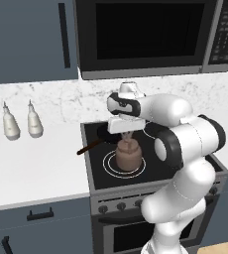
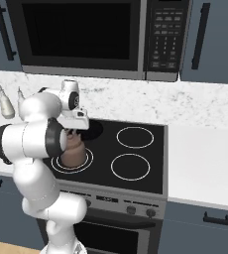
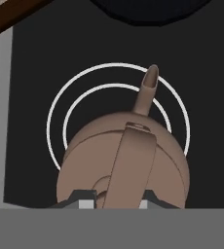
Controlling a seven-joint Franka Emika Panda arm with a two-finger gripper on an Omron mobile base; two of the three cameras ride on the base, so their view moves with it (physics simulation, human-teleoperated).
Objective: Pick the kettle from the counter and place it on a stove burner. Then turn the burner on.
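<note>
Knobs (image 1: pixel 121 205) are lining the stove's front panel, nearest of all. Just behind them, the kettle (image 1: pixel 128 156) is sitting upright on the stove's front left burner (image 1: pixel 107 162), inside its white rings, its spout pointing toward the back of the stove (image 2: pixel 150 184). The hand (image 1: pixel 127 135) is hanging directly above the kettle, its fingers (image 3: pixel 84 200) closed tight on the kettle's arched handle (image 3: pixel 132 165). Behind the kettle, a dark pan (image 1: pixel 106 133) is resting on the stove's rear left burner, its brown handle (image 1: pixel 88 147) reaching out over the counter (image 1: pixel 31 168). Left of the stove, two white bottles (image 1: pixel 22 123) are standing near the backsplash. Above the stove, a microwave (image 1: pixel 150 34) is hanging.
</note>
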